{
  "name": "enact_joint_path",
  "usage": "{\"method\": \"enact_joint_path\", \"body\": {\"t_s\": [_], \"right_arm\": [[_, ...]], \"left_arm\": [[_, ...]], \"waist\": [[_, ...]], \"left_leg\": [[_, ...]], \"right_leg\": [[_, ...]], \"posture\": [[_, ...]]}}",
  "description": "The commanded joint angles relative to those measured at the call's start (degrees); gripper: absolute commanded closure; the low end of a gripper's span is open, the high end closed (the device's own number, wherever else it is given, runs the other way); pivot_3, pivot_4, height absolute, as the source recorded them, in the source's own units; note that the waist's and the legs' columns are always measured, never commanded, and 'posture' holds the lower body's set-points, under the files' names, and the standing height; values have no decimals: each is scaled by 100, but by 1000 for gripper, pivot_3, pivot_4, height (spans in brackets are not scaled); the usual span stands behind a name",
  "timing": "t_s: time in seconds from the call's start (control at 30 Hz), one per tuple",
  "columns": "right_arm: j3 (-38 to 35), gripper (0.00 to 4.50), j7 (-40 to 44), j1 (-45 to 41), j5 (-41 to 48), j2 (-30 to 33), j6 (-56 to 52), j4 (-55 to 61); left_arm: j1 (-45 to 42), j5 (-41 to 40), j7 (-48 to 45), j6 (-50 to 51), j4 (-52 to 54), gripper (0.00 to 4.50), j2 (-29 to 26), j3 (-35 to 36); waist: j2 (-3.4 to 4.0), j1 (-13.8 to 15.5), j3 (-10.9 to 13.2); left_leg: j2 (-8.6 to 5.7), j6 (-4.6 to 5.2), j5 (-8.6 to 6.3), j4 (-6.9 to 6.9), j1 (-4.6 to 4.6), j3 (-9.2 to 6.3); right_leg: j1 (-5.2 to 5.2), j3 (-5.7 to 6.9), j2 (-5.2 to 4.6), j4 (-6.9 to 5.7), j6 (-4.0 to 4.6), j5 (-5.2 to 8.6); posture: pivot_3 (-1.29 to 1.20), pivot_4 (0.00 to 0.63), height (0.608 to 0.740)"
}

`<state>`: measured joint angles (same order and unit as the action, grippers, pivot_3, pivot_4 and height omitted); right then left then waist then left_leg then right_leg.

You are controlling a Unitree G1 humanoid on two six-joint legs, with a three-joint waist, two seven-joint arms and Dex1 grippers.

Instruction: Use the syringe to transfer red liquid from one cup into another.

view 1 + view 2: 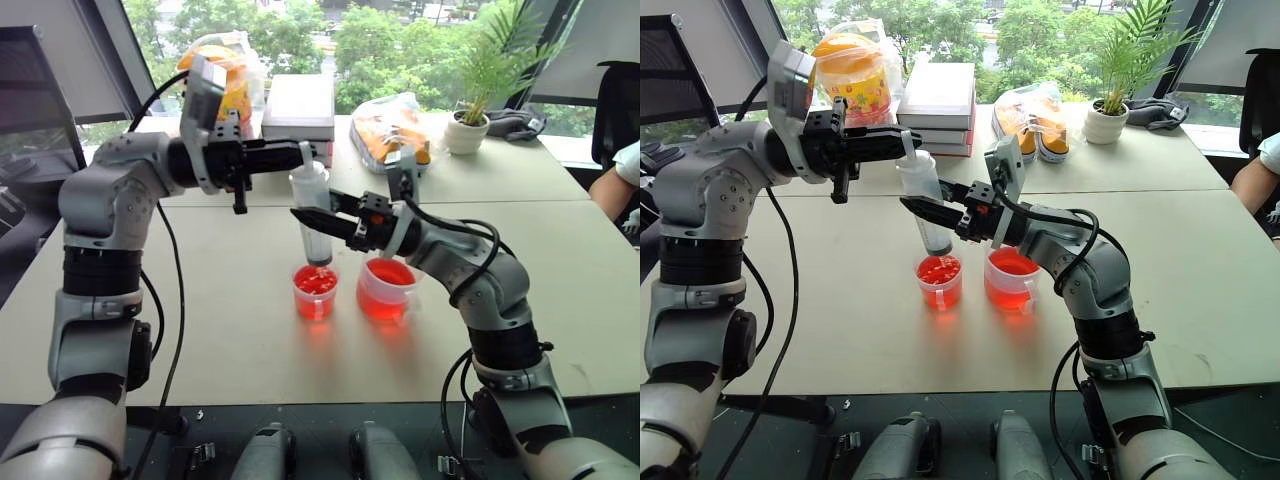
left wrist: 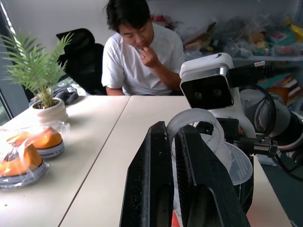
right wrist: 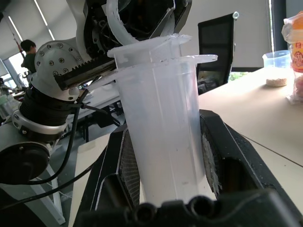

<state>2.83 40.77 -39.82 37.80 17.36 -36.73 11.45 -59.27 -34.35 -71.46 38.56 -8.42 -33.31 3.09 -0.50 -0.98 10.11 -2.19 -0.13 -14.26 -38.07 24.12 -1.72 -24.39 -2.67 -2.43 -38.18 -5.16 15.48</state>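
Observation:
The syringe [image 1: 318, 235] hangs upright, its tip just over the smaller clear cup [image 1: 315, 292], which holds red liquid [image 1: 938, 270]. My right gripper [image 1: 302, 215] reaches in from the right and is shut on the syringe barrel [image 3: 161, 123]. My left gripper [image 1: 298, 155] comes in level from the left and is shut on the whitish ring at the plunger's top [image 2: 196, 120]. The barrel looks pale, with no red showing in it. The larger cup with a handle [image 1: 388, 290] stands right of the smaller one and is also filled with red liquid.
Both cups stand on a beige table [image 1: 230, 330]. At the back are a stack of books [image 1: 298, 105], bagged orange items [image 1: 395, 130], a snack tub [image 1: 225, 75] and a potted plant [image 1: 470, 120]. A person [image 2: 142, 52] sits at the table's right end.

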Motion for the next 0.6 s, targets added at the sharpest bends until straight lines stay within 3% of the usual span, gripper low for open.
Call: {"method": "enact_joint_path", "body": {"t_s": [0.03,0.23,0.47,0.6], "right_arm": [[-541,3086,-186,-310,199,-102,394,328],[-556,3086,-175,-171,241,-72,280,268],[-850,3086,-447,-338,600,-3,-73,266],[-1468,3086,-1086,-969,875,530,-789,-42]], "left_arm": [[-51,77,-28,295,-240,3043,-140,-182],[-75,-24,-31,362,-313,53,-527,156],[356,-76,-79,232,-41,53,-726,194],[611,-117,13,203,191,53,-644,202]], "waist": [[0,1,0],[0,-26,1],[0,3,1],[0,20,1]], "left_leg": [[0,0,0,0,0,0],[2,0,0,6,0,0],[2,0,0,9,1,1],[1,0,0,5,9,0]], "right_leg": [[0,0,0,0,0,0],[-6,0,3,-2,0,0],[-5,-1,-2,0,0,0],[-8,1,-7,2,1,0]], "posture": [[0,150,740],[0,150,740],[0,150,740],[0,150,740]]}}
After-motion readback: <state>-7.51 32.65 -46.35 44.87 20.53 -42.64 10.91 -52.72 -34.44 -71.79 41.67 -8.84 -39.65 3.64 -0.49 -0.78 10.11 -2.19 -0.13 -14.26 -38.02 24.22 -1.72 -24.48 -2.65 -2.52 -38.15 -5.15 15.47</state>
